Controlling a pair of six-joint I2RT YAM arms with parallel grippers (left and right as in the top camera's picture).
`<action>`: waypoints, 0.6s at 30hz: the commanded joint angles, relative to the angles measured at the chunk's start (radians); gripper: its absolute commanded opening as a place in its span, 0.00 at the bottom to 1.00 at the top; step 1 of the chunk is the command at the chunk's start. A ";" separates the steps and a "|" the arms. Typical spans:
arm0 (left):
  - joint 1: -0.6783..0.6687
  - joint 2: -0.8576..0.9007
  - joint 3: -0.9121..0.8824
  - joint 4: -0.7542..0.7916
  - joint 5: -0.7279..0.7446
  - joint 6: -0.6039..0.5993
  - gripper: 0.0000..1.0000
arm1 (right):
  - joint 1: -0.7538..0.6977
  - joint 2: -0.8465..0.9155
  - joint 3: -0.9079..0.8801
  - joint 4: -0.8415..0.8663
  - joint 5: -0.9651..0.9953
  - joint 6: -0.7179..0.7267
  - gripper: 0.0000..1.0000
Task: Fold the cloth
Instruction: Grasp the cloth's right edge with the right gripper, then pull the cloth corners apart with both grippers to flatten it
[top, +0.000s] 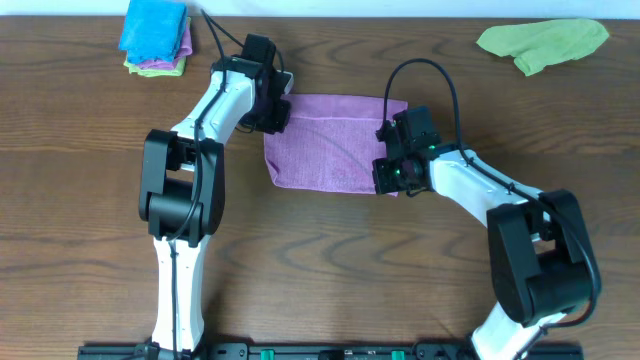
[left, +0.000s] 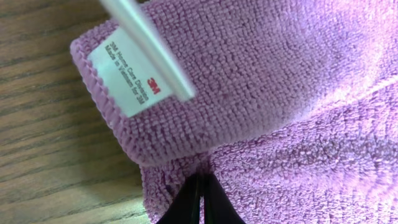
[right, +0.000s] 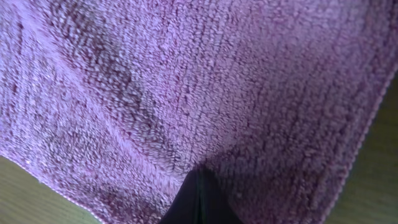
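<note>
Brown wood-grain desk (top: 320, 260) carries the cloth (top: 330, 150), a fuzzy lilac microfibre piece lying flat as a rectangle at the middle, between our two arms. Its long axis runs left to right across the desk. We see a white tag (left: 127, 78) on its far left corner, which lies over a lower layer. Our left gripper (left: 200, 190) is pinched shut on the cloth there; our right gripper (right: 198, 180) is closed on the near right corner.

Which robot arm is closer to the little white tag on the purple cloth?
Left. The left fingers pinch the cloth right beside the tag; the right fingers pinch its opposite end.
</note>
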 joint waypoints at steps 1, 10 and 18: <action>-0.001 -0.002 -0.042 -0.019 -0.023 0.019 0.06 | 0.009 -0.039 0.031 -0.026 0.010 -0.003 0.01; 0.000 -0.157 -0.042 -0.013 -0.023 0.018 0.06 | -0.002 -0.144 0.107 -0.072 0.026 -0.035 0.01; 0.000 -0.157 -0.043 0.120 -0.023 -0.039 0.40 | -0.089 -0.130 0.109 0.028 0.058 -0.038 0.26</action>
